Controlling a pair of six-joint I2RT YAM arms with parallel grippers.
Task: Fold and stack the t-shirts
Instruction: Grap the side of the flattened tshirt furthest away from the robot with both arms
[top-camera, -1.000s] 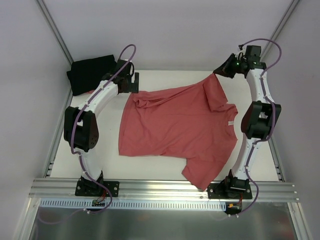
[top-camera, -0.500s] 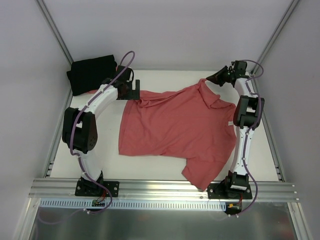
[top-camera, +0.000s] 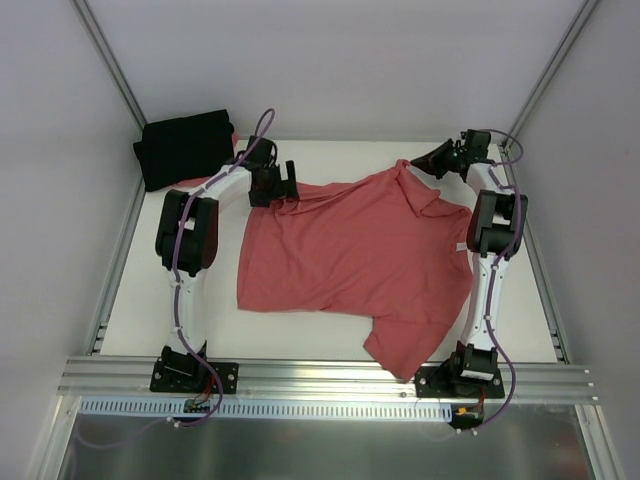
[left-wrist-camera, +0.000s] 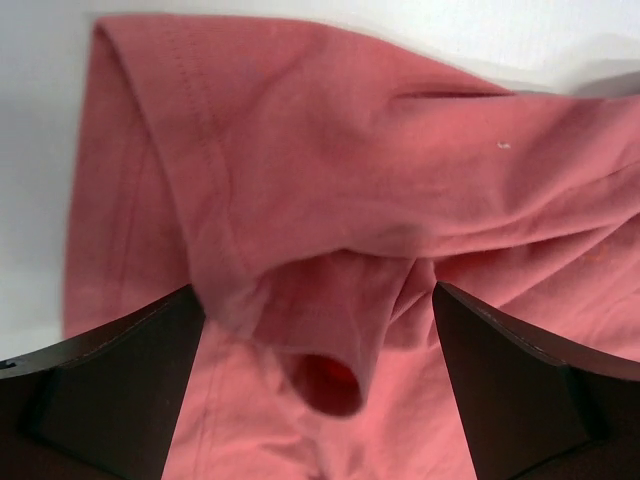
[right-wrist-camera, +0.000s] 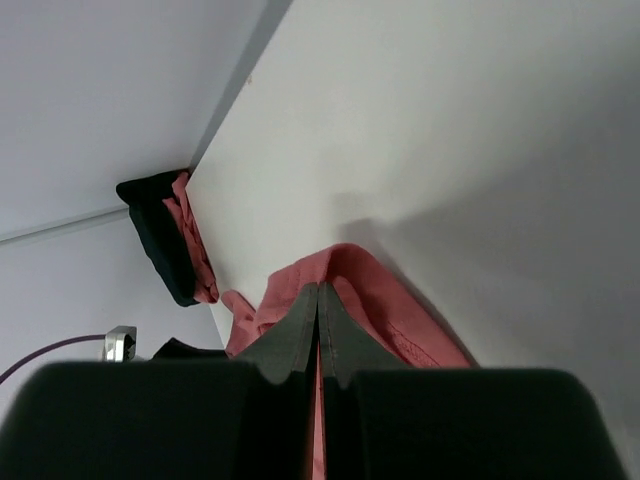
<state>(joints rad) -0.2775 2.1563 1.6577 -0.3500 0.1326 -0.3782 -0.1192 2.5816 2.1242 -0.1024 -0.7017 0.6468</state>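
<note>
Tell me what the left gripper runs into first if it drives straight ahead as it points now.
The left gripper would meet the coral-red t-shirt first: its bunched fold sits between the open jaws, depth unclear.

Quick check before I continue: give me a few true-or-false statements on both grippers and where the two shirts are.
1. The right gripper is shut on the coral-red shirt. True.
2. The left gripper is clamped shut on that shirt. False: its fingers stand apart, with a fold of the shirt between them.
3. The black shirt lies at the table's far-left corner. True.
4. The coral-red shirt is folded and stacked on the black shirt. False: it lies spread out, unfolded, across the middle of the table.
</note>
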